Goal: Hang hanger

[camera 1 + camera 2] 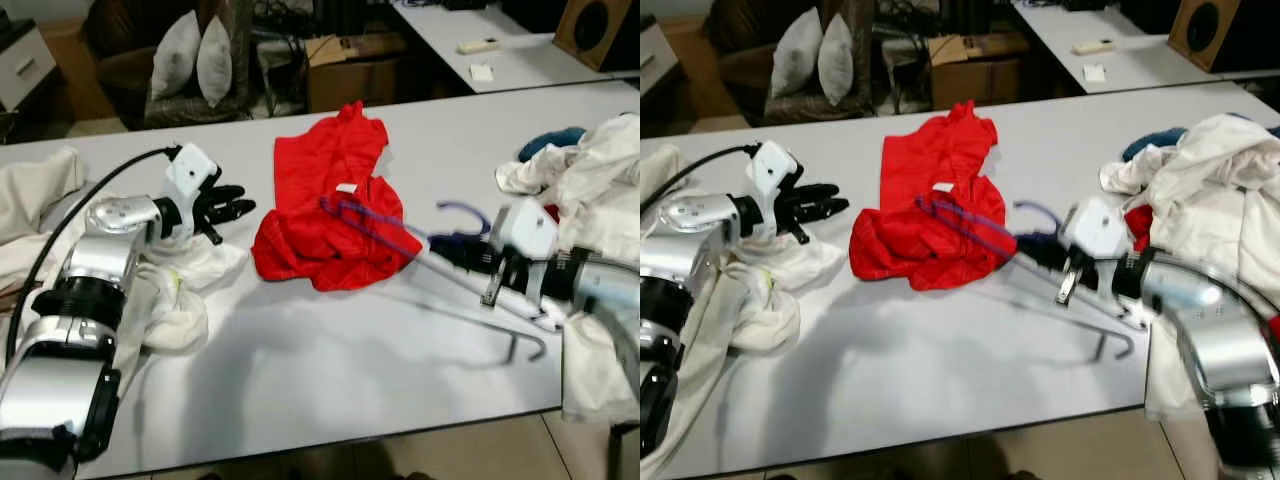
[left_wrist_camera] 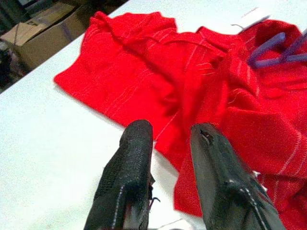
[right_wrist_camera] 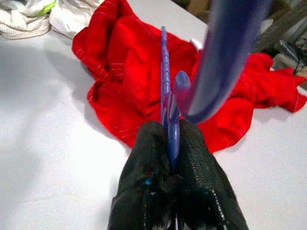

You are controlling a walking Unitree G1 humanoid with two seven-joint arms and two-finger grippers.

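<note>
While right gripper [image 3: 173,143] clamps thin purple hanger [image 3: 165,91] over red shirt [image 1: 330,200], left gripper [image 2: 170,143] parted, empty.

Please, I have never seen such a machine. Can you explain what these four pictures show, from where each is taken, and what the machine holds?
This is a humanoid robot with two silver arms, each ending in a tool of two black fingers. Two pictures come from the cameras in its head, looking down at a white table. The other two come from a camera on each wrist, looking along the fingers. On the table lie a red garment, white cloths beside the left arm and a pile of white laundry at the right. The right tool is shut on a purple hanger, which reaches over the red garment. The left tool is open and empty, pointing at the garment.
</note>
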